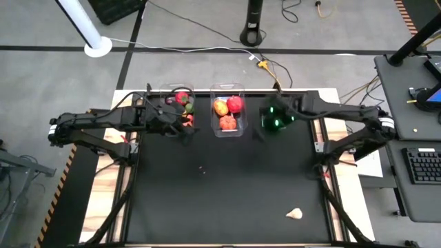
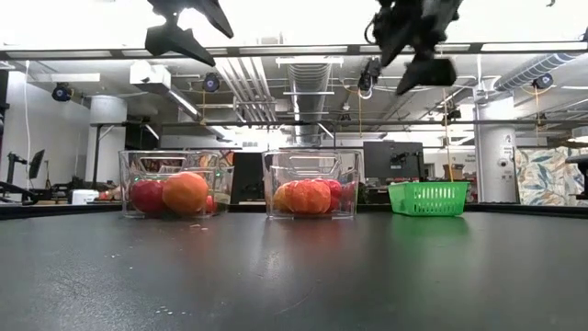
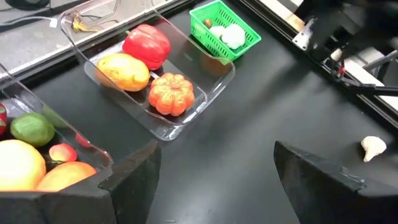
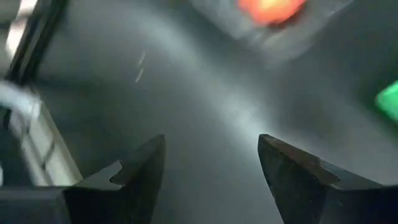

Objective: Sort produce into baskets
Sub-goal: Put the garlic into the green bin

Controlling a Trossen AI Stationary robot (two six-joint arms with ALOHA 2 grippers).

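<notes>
Two clear tubs stand at the table's far edge. The left tub (image 1: pixel 178 103) holds a lime, red and yellow-orange pieces (image 3: pixel 32 127). The middle tub (image 1: pixel 228 110) holds a red pepper (image 3: pixel 147 45), a yellow-orange fruit (image 3: pixel 123 70) and an orange pumpkin (image 3: pixel 171 93). The green mesh basket (image 3: pixel 224 28) to their right holds white garlic pieces; it also shows in the low view (image 2: pixel 428 198). One white garlic piece (image 1: pixel 294 213) lies on the mat near the front right. My left gripper (image 3: pixel 214 155) is open and empty, raised beside the left tub. My right gripper (image 4: pixel 211 146) is open and empty, raised near the green basket.
The black mat (image 1: pixel 227 186) covers the table between the tubs and the near edge. Both arms hang high above the mat in the low view, left (image 2: pixel 184 32) and right (image 2: pixel 418 41). The right arm covers most of the green basket in the high view.
</notes>
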